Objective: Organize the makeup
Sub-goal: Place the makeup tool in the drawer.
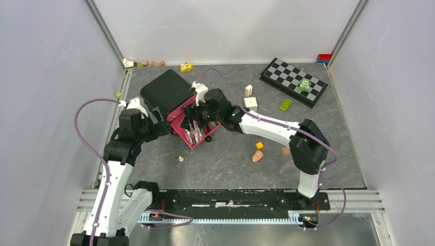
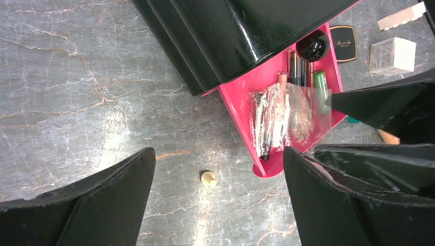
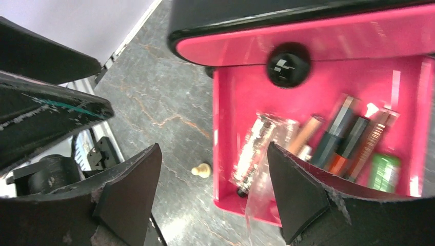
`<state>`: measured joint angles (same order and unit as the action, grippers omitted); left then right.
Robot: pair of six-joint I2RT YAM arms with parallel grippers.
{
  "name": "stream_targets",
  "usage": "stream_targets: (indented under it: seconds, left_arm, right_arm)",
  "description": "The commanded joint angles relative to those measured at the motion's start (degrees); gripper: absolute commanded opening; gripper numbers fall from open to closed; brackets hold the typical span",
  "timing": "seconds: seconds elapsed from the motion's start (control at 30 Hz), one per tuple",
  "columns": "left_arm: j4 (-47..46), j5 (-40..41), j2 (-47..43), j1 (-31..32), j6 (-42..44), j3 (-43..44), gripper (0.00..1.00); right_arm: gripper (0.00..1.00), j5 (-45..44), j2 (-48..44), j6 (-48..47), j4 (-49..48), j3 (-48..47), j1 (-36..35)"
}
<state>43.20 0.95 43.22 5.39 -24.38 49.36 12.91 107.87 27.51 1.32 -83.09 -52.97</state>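
A black box (image 1: 166, 91) has its pink drawer (image 2: 236, 110) pulled out. Makeup lies in the drawer: a clear plastic bag of thin brushes (image 2: 274, 120), dark and brown tubes (image 3: 341, 136) and a green tube (image 2: 320, 84). My right gripper (image 3: 213, 146) hovers open over the drawer's near end. A flap of the clear bag (image 3: 256, 200) stands beside its right finger. My left gripper (image 2: 219, 151) is wide open and empty, well above the table left of the drawer. A black compact (image 2: 342, 37) lies past the drawer. A peach sponge (image 1: 257, 156) and a puff (image 1: 285, 151) lie at the front right.
A cream chess pawn (image 2: 208, 178) lies on the table in front of the drawer. A white cube (image 2: 392, 55) and a white block (image 1: 249, 90) sit right of the box. A chessboard (image 1: 293, 82) with a green toy is at the back right. Small toys line the back wall.
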Motion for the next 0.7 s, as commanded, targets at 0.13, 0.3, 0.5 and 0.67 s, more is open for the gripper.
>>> stream_targets:
  seconds: [0.13, 0.3, 0.5, 0.67]
  left_arm:
    - [-1.28, -0.69, -0.61, 0.24, 0.7, 0.34, 1.0]
    - [-1.37, -0.68, -0.58, 0.25, 0.67, 0.29, 1.0]
    - [-1.28, -0.69, -0.81, 0.26, 0.65, 0.32, 1.0]
    - [-1.3, -0.68, -0.73, 0.29, 0.65, 0.3, 1.0]
  right_arm:
    - [0.82, -2.59, -7.17, -0.32, -4.21, 11.97, 5.03]
    - [0.81, -1.55, -8.12, -0.42, -4.93, 14.02, 5.86]
    - [0.71, -0.64, -7.94, -0.73, -5.86, 14.3, 5.86]
    - [0.36, 3.3, -7.88, 0.17, -9.99, 14.95, 5.87]
